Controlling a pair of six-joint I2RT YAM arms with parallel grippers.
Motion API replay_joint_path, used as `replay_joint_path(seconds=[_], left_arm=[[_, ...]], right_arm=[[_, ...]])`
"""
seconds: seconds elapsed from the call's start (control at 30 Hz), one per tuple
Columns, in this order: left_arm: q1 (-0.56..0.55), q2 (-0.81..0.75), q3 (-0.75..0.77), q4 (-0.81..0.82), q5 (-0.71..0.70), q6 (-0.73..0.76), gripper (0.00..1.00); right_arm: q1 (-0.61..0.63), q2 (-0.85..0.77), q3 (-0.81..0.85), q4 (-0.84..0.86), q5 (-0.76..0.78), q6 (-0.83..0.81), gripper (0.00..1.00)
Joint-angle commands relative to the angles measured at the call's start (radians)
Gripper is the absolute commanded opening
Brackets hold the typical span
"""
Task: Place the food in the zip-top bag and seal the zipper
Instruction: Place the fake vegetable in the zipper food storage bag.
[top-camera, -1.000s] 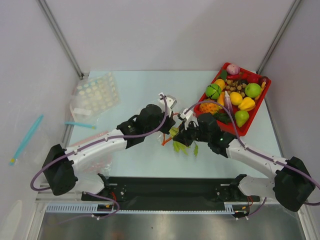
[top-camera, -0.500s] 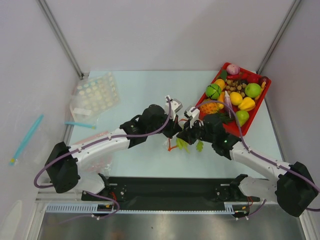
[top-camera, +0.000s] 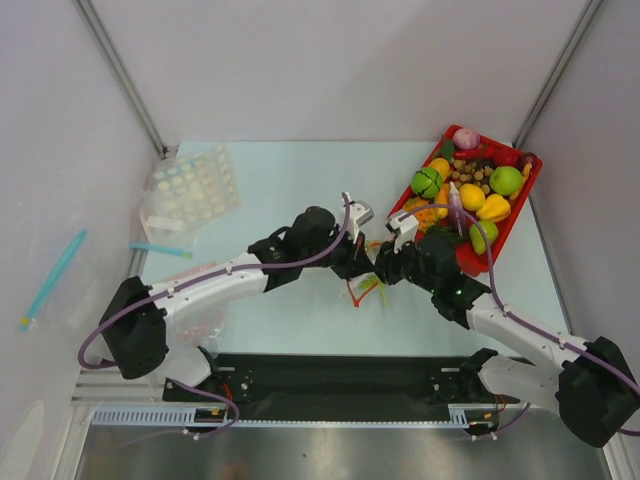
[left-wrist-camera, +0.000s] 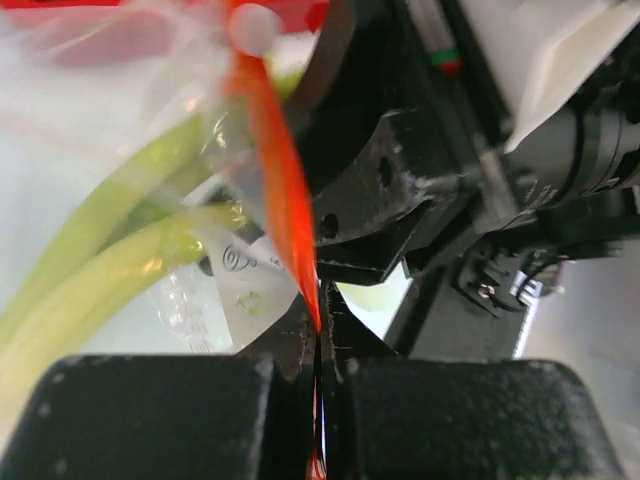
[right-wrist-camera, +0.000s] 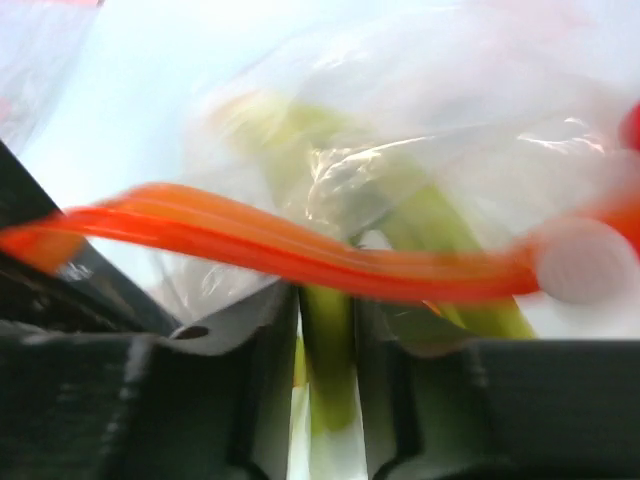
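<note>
The clear zip-top bag (top-camera: 365, 288) hangs crumpled, green leek (left-wrist-camera: 100, 260) inside, its red-orange zipper (right-wrist-camera: 250, 240) slack.

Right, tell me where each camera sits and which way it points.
Top: above and behind the bases, looking down on the table; both arms show, meeting over the bag.
Left wrist: looks along the left gripper, clamped on the red-orange strip.
Right wrist: looks past the right gripper at the leek.
Shared: both wrist views show strip and leek.

Leek (left-wrist-camera: 110, 260) inside bag (top-camera: 362, 288), at centre of table (top-camera: 280, 170), betw. left claw (top-camera: 352, 262) on its left & right claw (top-camera: 386, 268) on its right. Tray (top-camera: 512, 222) rear right, other bags (top-camera: 190, 190) rear left.
</note>
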Motion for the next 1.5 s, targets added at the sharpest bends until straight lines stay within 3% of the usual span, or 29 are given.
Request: replay_joint_path(seconds=[0.0,0.03,0.23,0.37,0.57,0.83,1.0,1.13,1.23,1.37,1.47], left_arm=[[-0.017,0.028,0.065,-0.02,0.116,-0.049,0.0],[-0.017,0.036,0.074,-0.023,0.121,-0.052,0.0],[0.023,0.035,0.056,-0.011,0.096,-0.107,0.0],[0.098,-0.013,-0.021,0.074,0.133,-0.183,0.0],[0.147,-0.079,-0.077,0.083,0.052,-0.222,0.0],[0.178,-0.2,-0.149,0.123,-0.06,-0.237,0.0],[0.184,-0.289,-0.18,0.131,-0.126,-0.243,0.0],[0.184,-0.332,-0.194,0.12,-0.17,-0.248,0.0],[0.184,-0.369,-0.218,0.129,-0.216,-0.265,0.0],[0.184,-0.39,-0.243,0.167,-0.226,-0.282,0.0],[0.184,-0.386,-0.243,0.166,-0.233,-0.283,0.0]], right_arm=[[-0.004,-0.061,-0.005,0.161,0.105,0.024,0.33],[-0.004,-0.064,-0.007,0.161,0.105,0.026,0.43],[-0.002,-0.054,0.015,0.14,0.073,0.032,0.67],[-0.001,-0.07,0.015,0.134,0.061,0.032,0.69],[0.007,-0.15,-0.005,0.146,0.05,0.03,0.77],[0.005,-0.25,-0.027,0.122,0.142,0.128,0.95],[0.002,-0.221,-0.005,0.077,0.179,0.223,0.88],[0.001,-0.19,0.005,0.074,0.151,0.247,0.66],[0.002,-0.186,-0.004,0.098,0.13,0.273,0.62],[0.002,-0.19,-0.004,0.12,0.087,0.319,0.61],[0.01,-0.225,-0.011,0.129,0.102,0.339,0.7]])
